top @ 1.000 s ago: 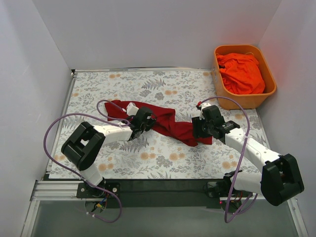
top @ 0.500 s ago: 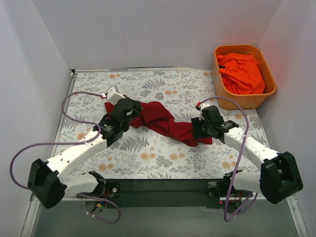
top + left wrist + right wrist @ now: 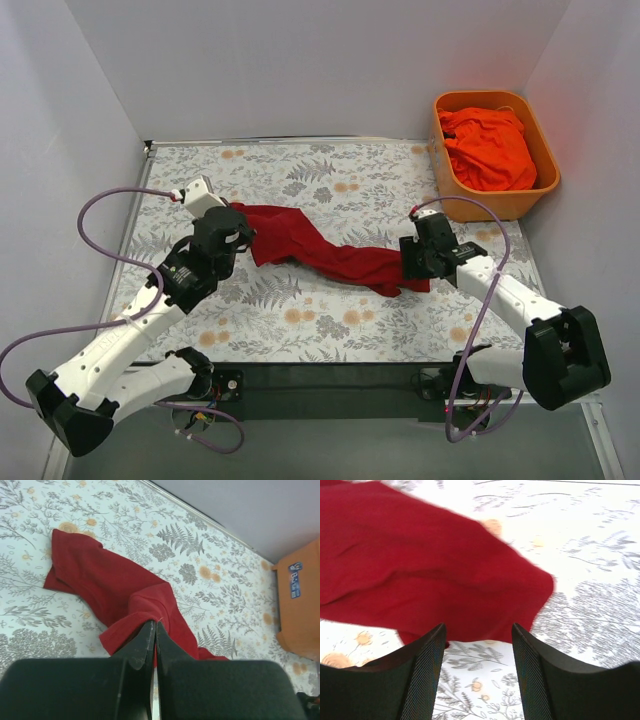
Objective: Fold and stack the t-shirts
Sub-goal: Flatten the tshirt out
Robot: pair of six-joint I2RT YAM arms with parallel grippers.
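There are 2 t-shirts in all, 1 dark crimson t-shirt (image 3: 320, 248) and 1 orange-red t-shirt (image 3: 490, 148), along with 1 orange tub (image 3: 549, 176) and 1 floral-patterned table (image 3: 330, 170). The robot has 2 arms, the left arm (image 3: 120, 335) and the right arm (image 3: 520, 305), carrying 2 grippers, the left gripper (image 3: 236, 230) and the right gripper (image 3: 412, 262), each with 2 fingers (image 3: 422, 675), so 4 in total. There are 2 purple cables, 1 left cable (image 3: 100, 197) and 1 right cable (image 3: 450, 199).

The crimson t-shirt (image 3: 320, 245) lies stretched; orange-red t-shirt (image 3: 490, 148) crumpled in tub (image 3: 490, 206).
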